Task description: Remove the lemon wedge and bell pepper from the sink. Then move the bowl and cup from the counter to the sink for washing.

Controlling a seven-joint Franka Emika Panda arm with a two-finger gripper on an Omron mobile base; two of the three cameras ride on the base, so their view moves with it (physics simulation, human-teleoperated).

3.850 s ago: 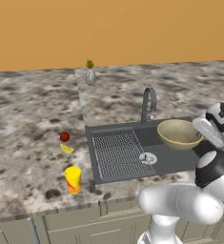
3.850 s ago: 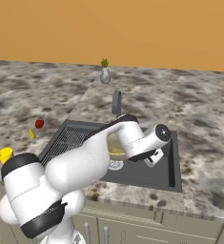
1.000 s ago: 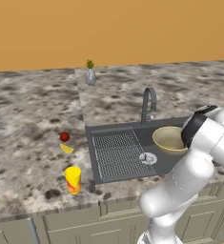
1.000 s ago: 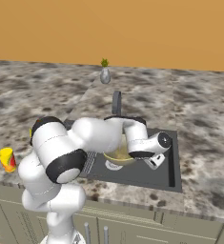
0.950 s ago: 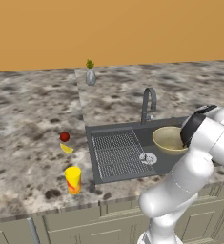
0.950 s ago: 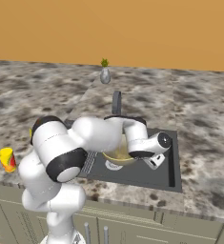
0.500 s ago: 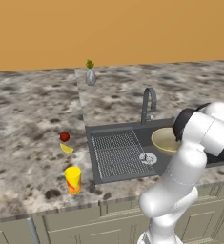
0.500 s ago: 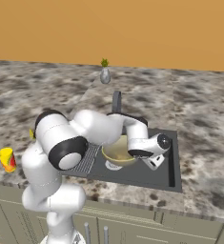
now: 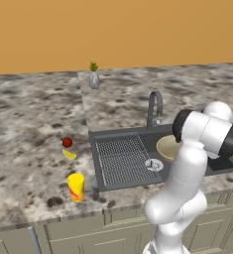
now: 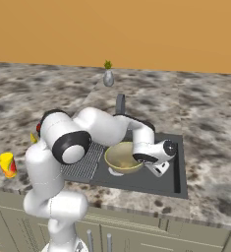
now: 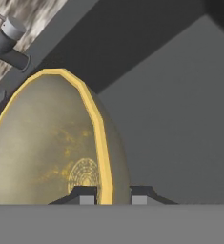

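Gripping the olive-gold bowl [image 11: 46,143] by its pale yellow rim, the gripper [image 11: 112,195] is seen in the hand view with one dark fingertip [image 11: 85,194] inside the bowl and the other outside its wall, the jaws drawn narrow around the rim. From the right base view the bowl [image 10: 123,157] is found inside the dark grey sink [image 10: 178,162], tilted, with the gripper [image 10: 158,168] at its right edge and the white arm bent low over the basin. In the left base view part of the bowl [image 9: 166,147] is shown in the sink [image 9: 113,184] basin, beside the ribbed drainboard [image 9: 122,158] and in front of the grey arched faucet [image 9: 155,106]; its right part is hidden by the arm.

The yellow cup [image 9: 76,186] is stood upright on the speckled stone counter [image 9: 29,124] to the left of the sink, near the front edge, well apart from the bowl. It is also seen at the left edge of the right base view [image 10: 7,164]. Farther back on the counter, the dark-red bell pepper [image 9: 67,143] and the lemon wedge [image 9: 69,155] are laid just beside each other, outside the sink. A grey vase with a green plant [image 9: 93,78] is placed at the back of the counter.
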